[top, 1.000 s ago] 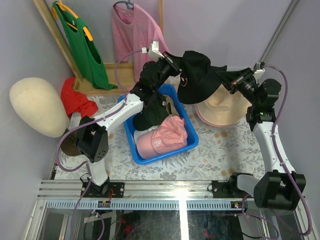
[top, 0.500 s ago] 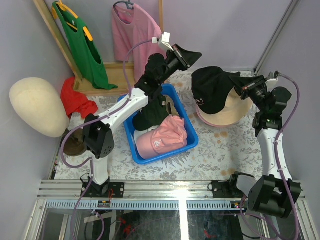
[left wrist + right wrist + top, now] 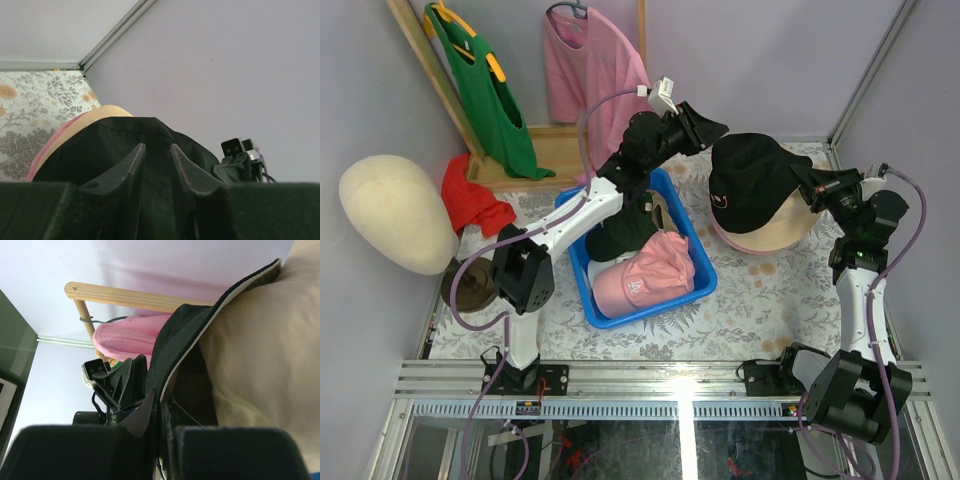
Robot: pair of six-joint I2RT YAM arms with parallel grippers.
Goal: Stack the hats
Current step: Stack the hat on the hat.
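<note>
Overhead, a table [image 3: 760, 300] covered in a floral cloth fills the view, with two robot arms reaching over it from the near edge. A green T-shirt [image 3: 485, 95] and a pink T-shirt [image 3: 590, 70] hang on a wooden rail at the back. A cream mannequin head [image 3: 395, 212] stands at the far left. A blue bin [image 3: 705, 280] sits in the middle of the table and holds a dark cap [image 3: 620, 232], a white cap [image 3: 605, 272] and a pink cap [image 3: 645, 275] on top.

To the right of the bin, a black hat [image 3: 750, 180] rests on top of a tan hat [image 3: 780, 235], which lies on a pink brim [image 3: 725, 240]. The right gripper [image 3: 802, 180] is closed tight on the right edge of the black hat's brim. The left gripper [image 3: 708, 127] is raised just beside the hat's left side, its jaws a narrow gap apart with nothing seen between them.
</note>
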